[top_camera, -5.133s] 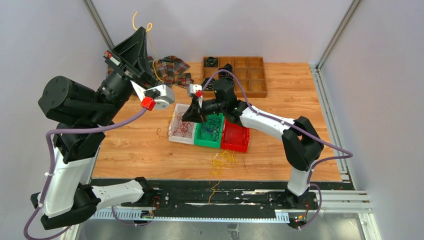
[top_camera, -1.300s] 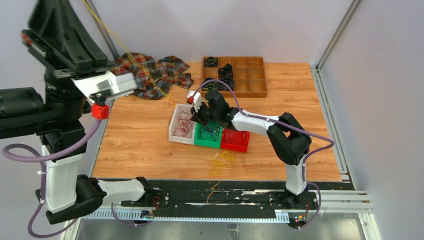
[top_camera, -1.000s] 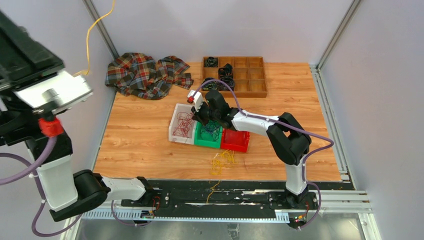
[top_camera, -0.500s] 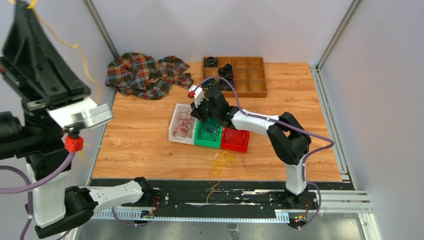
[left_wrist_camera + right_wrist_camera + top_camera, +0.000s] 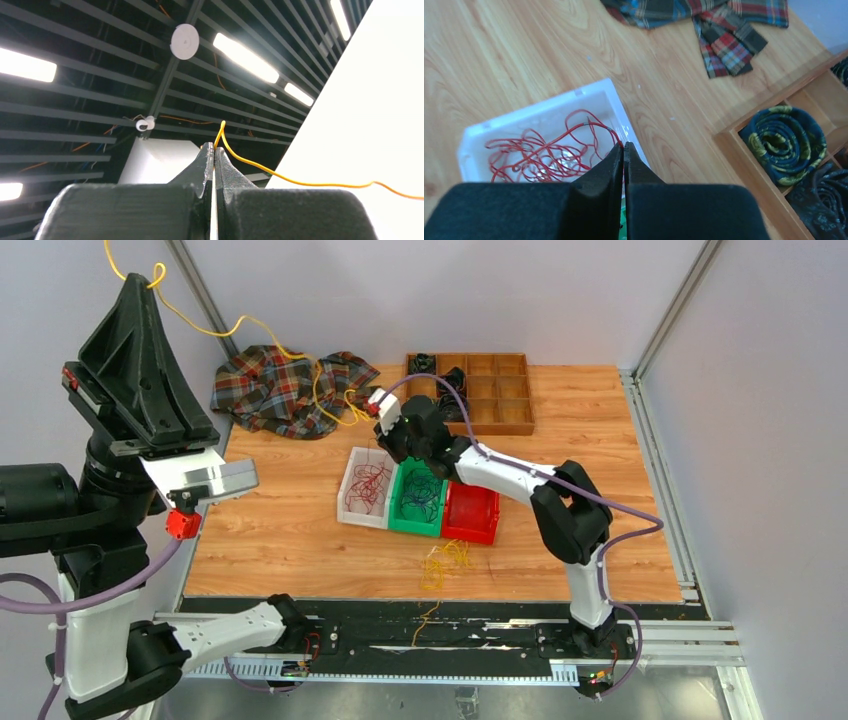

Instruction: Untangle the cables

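Overhanging the wooden table [image 5: 270, 530], yellow cable [image 5: 325, 185] crosses pale walls [image 5: 450, 290].

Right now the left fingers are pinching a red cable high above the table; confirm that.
Not quite: the left fingers are pinching a yellow cable, not a red one, high above the table. The left wrist view shows it.
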Controlling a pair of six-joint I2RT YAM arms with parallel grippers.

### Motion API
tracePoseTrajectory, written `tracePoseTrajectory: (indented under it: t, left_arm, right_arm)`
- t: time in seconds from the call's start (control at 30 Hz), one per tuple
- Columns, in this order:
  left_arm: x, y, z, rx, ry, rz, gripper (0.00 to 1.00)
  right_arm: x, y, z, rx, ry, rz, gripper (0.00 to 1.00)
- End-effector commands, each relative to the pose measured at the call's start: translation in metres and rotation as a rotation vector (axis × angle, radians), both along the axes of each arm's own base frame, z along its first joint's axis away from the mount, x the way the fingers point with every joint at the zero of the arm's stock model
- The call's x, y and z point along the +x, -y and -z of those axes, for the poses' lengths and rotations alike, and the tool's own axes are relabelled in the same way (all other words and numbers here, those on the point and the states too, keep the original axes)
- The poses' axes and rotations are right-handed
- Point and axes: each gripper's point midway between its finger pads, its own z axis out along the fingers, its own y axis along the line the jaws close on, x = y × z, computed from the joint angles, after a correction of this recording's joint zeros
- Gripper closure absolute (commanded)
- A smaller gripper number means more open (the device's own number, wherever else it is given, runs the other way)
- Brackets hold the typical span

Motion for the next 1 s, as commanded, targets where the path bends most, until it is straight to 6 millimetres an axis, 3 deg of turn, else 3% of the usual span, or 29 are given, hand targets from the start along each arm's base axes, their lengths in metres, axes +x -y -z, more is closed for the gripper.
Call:
tracePoseTrajectory:
  t: [0.0,0.17,0.27,0.47,0.63,0.83,0.97]
  left_arm:
    - [0.006,0.003,0.010,0.004,-0.048,0.015,0.99]
    - [0.009,0.007,0.017,0.024,-0.069,0.026,1.00]
    - [0.011,0.010,0.022,0.035,-0.090,0.038,0.99]
    - [0.017,0.017,0.037,0.055,-0.137,0.063,0.99]
    - [0.021,0.022,0.050,0.066,-0.177,0.086,0.99]
    - [0.026,0.029,0.062,0.081,-0.211,0.105,0.99]
    - [0.033,0.037,0.074,0.097,-0.263,0.130,0.99]
  right_arm:
    - [-0.007,0.004,0.047,-0.194,0.001,-0.022,0.99]
    - [-0.017,0.001,0.070,-0.280,-0.008,-0.059,0.94]
    - [-0.021,-0.003,0.071,-0.302,0.000,-0.071,0.90]
    - [-0.024,-0.015,0.036,-0.240,0.021,-0.094,0.57]
    - [-0.027,-0.009,0.009,-0.261,0.059,-0.124,0.34]
    - [-0.020,0.004,0.003,-0.353,0.118,-0.125,0.30]
    - [-0.023,0.008,-0.011,-0.316,0.102,-0.141,0.29]
